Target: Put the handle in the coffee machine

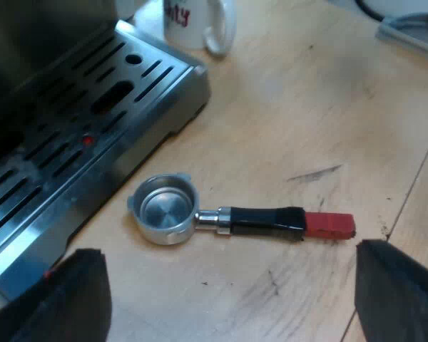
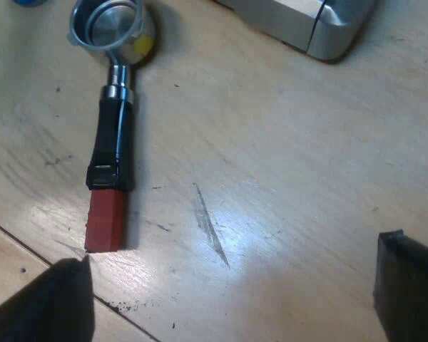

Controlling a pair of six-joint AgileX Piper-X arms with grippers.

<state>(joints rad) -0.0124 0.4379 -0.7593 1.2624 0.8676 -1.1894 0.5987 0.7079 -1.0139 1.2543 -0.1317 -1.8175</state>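
One loose metal holder [image 1: 164, 212], its black handle [image 1: 265, 221] ending in red.

The holder [image 1: 237, 220] is shiny silver with a black handle and a red end, the machine [image 1: 93, 146] is silver with dark slots, the mug [image 1: 194, 21] is white with red letters, and the table [image 1: 307, 107] is pale wood.
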